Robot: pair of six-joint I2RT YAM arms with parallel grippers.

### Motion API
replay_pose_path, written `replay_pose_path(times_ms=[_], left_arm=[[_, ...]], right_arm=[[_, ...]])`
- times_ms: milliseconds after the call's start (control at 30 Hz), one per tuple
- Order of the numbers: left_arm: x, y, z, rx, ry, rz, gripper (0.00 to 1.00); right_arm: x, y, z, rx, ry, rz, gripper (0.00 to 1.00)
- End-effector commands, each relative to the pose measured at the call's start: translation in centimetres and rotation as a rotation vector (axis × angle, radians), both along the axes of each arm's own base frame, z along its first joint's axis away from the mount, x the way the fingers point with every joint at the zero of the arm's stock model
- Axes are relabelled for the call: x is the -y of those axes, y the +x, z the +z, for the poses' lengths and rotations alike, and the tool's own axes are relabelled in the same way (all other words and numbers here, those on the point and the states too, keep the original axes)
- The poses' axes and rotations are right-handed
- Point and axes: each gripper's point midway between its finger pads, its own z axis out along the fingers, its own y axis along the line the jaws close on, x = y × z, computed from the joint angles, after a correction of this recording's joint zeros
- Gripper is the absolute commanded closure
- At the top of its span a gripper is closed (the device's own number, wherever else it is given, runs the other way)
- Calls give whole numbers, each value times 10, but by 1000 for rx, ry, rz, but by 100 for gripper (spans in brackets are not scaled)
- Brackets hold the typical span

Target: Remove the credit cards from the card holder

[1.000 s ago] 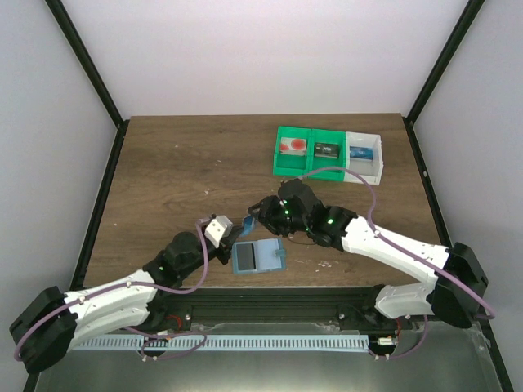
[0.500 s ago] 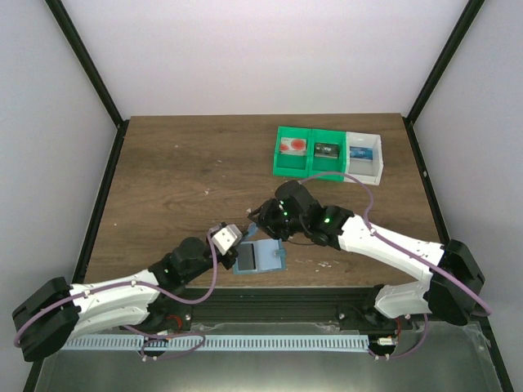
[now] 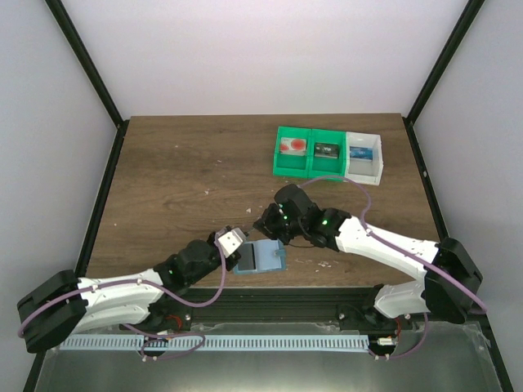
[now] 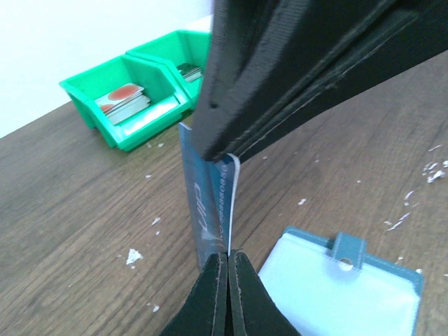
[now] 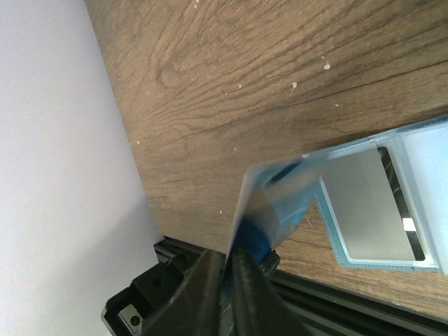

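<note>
Green bins (image 3: pixel 292 168) beyond blue card (image 4: pixel 203 203)

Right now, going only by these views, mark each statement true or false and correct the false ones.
1. The left gripper and the right gripper both pinch one blue card. True.
2. The wallet sits inside a green bin. False: it lies on the table, near the front edge.
3. A red card lies in the leftmost green bin. True.
4. The white bin stands between two green ones. False: it is at the right end of the row.
5. The blue card lies flat on the table. False: it is held on edge above it.
</note>
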Motion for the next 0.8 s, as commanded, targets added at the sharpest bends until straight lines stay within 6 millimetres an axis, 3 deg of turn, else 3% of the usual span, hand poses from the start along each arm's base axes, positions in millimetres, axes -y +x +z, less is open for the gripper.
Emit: replay_pose_path(times_ms=[0,200,333,467,533,567,767], left_arm=[[3,3,16,33,-48,15,99],[2,-2,47,-11,-223,21,78],[-4,-4,51,-91,-295,47,48],[-11,-3,56,-183,-360,98,32],[-16,-2,59,-220,-393,127,7],[-17,-2,60,-231,-405,132,1],[-22,4,66,-308,-436,169,0]], right_arm=[[-4,4,8,76,22,37,100],[4,11,15,241,11,100,99],[15,17,13,363,-7,127,100],[30,24,13,511,-81,174,100],[37,28,17,563,-88,197,100],[41,30,19,586,-79,212,99],[62,48,38,700,-73,243,99]])
